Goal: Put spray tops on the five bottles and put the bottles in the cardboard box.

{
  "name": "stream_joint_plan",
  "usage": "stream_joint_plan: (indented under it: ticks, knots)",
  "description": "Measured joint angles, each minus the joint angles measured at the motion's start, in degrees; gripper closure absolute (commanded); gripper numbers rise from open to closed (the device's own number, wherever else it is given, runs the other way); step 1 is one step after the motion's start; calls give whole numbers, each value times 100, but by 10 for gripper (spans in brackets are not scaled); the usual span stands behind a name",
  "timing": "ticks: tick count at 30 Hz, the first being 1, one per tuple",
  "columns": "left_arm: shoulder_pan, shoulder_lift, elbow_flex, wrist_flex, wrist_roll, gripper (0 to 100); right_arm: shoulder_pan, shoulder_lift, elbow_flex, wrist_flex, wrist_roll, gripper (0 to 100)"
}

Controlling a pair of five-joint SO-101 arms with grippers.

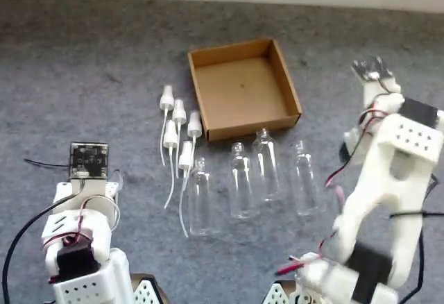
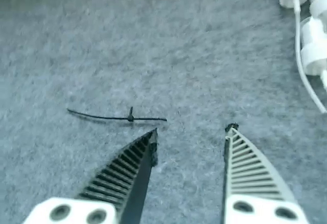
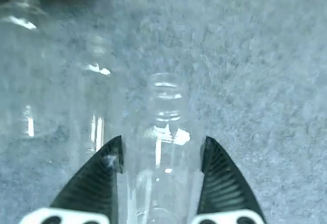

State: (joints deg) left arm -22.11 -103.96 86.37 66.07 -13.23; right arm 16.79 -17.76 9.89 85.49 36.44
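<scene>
1. On the tabletop [image 1: 83, 61], no part of the task looks finished. The cardboard box [image 1: 243, 92] lies empty near the far side.
2. Just beside the box's left wall, five spray tops [image 1: 179, 113] lie loose in a cluster. Their thin tubes trail toward the arms, and none is on a bottle.
3. In front of the box, I count four clear bottles [image 1: 241, 179] lying in a row, all uncapped, with their open necks toward the box.
4. The right hand [image 3: 163, 141] is at the body of a bottle [image 3: 164, 101] whose neck points away from it. I cannot tell whether the hand is clamped on it or only around it, nor whether this bottle is one of those four.
5. The left hand [image 2: 192, 129] has its jaws apart and holds nothing. It is over bare tabletop near a black cable tie [image 2: 130, 116].
6. By my judgement the task is at its very start: all five cappings and all five placings in the box are left to do.
</scene>
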Motion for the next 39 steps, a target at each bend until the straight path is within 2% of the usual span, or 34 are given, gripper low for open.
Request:
stream_joint_plan:
  ticks: [4, 8, 13, 17, 21, 30, 37, 39]
  knots:
    - [149, 431, -809, 9, -220, 796, -615, -1275, 589, -141, -404, 993]
    - [492, 1934, -2180, 290, -237, 796, -1257, -2400, 1705, -695, -738, 993]
    - [1257, 4730, -4404, 844, -193, 788, -1626, -3332, 2945, -1064, -1116, 993]
    - [1521, 7209, -6382, 835, 255, 731, -1987, -3684, 3411, -1090, -1371, 993]
    - [1749, 9732, -8360, 835, 633, 761, -2347, -3965, 3464, -1116, -1468, 993]
    - [1846, 14189, -12273, 853, 1301, 765, -2541, -4633, 3464, -1108, -1503, 993]
    - [1846, 16211, -14479, 1336, 1459, 768, -2558, -4703, 3464, -1011, -1503, 993]
    - [1846, 16633, -14980, 1495, 1459, 805, -2558, -4703, 3464, -1011, -1503, 993]
